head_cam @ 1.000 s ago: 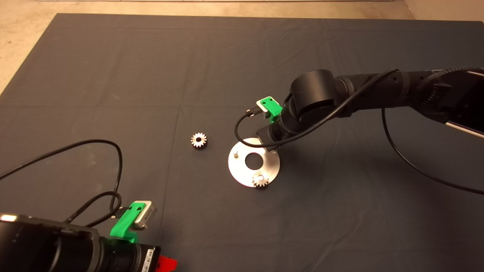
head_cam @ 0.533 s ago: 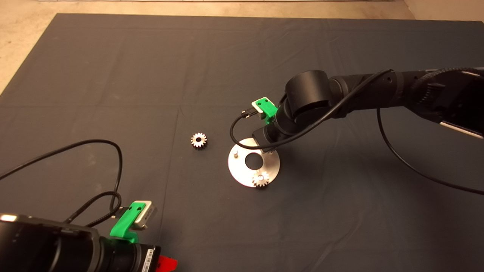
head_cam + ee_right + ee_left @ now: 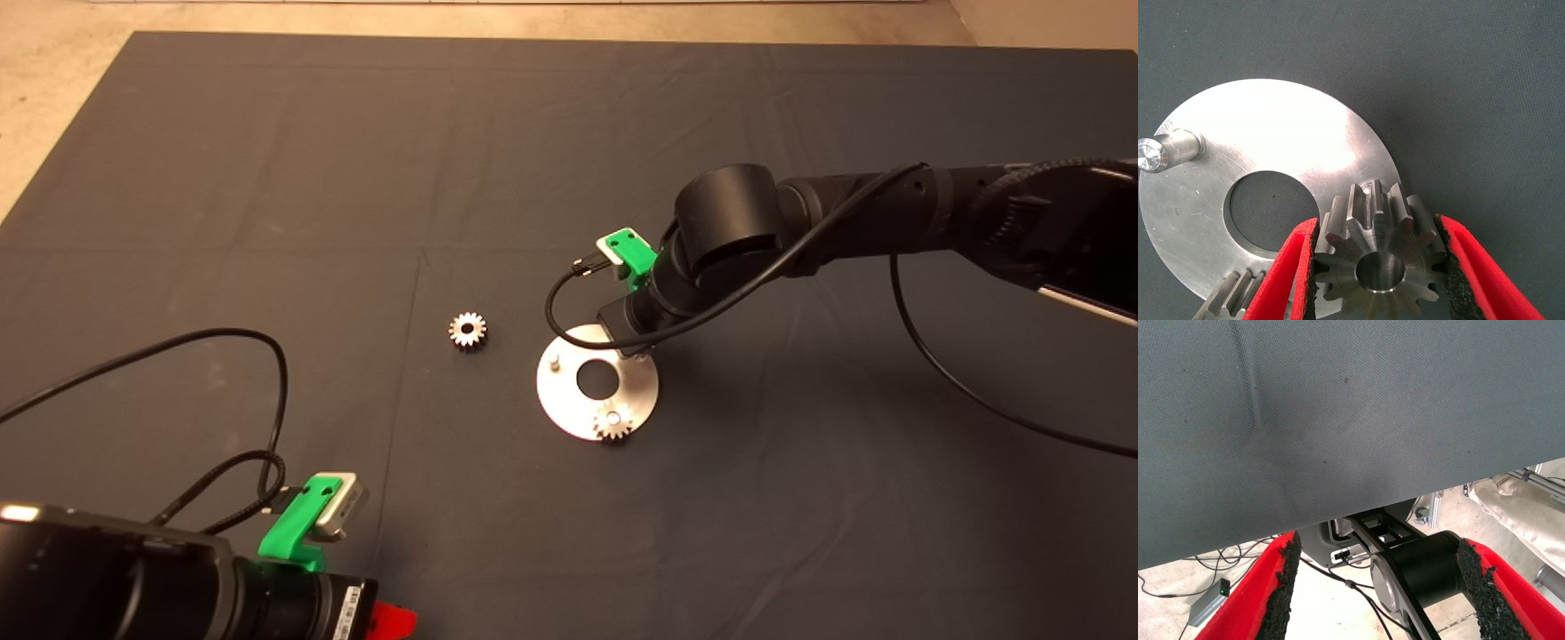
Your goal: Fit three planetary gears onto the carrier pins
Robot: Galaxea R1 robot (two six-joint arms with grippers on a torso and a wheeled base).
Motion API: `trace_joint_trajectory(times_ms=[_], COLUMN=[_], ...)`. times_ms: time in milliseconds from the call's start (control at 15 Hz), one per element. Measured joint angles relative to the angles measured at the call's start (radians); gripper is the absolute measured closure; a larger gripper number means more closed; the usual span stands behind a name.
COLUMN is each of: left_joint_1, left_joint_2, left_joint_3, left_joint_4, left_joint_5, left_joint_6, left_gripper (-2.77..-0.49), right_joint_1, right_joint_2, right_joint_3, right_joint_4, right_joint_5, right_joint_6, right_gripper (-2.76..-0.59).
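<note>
Bare mat (image 3: 356, 222) surrounds the loose gear (image 3: 467, 331); right arm (image 3: 800, 231) overhangs plate (image 3: 569, 409)

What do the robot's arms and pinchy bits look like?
Both arms are black, round-jointed tubes with black cables looping off them. Each wrist carries a bright green bracket. The right end effector and left end effector have two red fingers lined with rough black pads.

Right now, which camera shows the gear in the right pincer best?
The right wrist view: the held gear fills the frame between the right pincer, its teeth and bore clear, above the carrier plate. In the head view the right arm hides it. The left wrist view shows no gear.
</note>
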Motion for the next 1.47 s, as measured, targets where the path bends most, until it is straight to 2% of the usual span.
trace_joint_trajectory(times_ms=[800, 1067, 1467], left_joint_1=[-0.002, -0.002, -0.002], left_joint_2=[-0.008, -0.015, -0.021], left_joint_3=[0.0, 0.0, 0.0], left_joint_4=[0.0, 0.0, 0.0], left_joint_5=[0.0, -0.001, 0.0], left_joint_6=[0.0, 0.0, 0.0], left_gripper=[-1.63, -1.63, -1.63], right_joint_1=[-0.006, -0.005, -0.004], right_joint_2=[0.001, 0.001, 0.001], right_joint_3=[-0.007, -0.015, -0.02], right_joint_4=[0.001, 0.004, 0.009], right_joint_5=[0.001, 0.001, 0.001], right_joint_6=[-0.024, -0.049, -0.05], right_gripper=[-1.0, -1.0, -1.0])
